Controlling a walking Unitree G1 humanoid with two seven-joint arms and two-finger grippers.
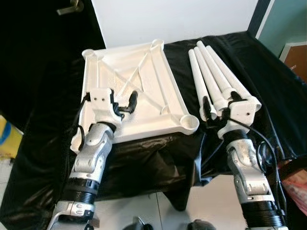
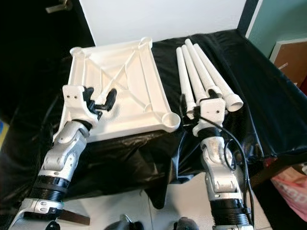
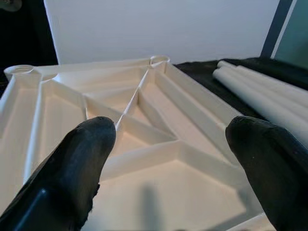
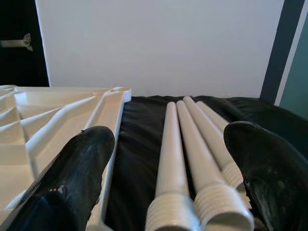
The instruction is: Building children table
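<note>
A white wall panel [image 1: 172, 21] stands behind the bench [image 1: 268, 86], which is draped in black cloth, and pale floor tiles [image 1: 139, 208] show at its near edge. We see the white table top [image 1: 139, 81] lying upside down on the left half of the bench, its ribbed underside facing up and a round leg socket [image 1: 189, 122] at each corner; its near edge sits along the bench's near edge. Just beside it, toward the right half, four white table legs [image 1: 213, 79] lie side by side, touching one another, with their threaded ends [image 4: 199, 211] pointing to the near edge and their far ends converging toward the back.

Our left gripper [image 3: 168, 149] hovers over the near-left part of the table top, its two black fingers [image 3: 79, 159] spread wide apart and holding nothing. Our right gripper [image 4: 168, 163] sits at the near ends of the legs, its fingers [image 4: 72, 168] likewise spread, one on the side toward the table top and the other over the right-hand legs; we cannot tell whether they touch the legs. A pink bag [image 1: 296, 187] shows at the far right, below the bench.
</note>
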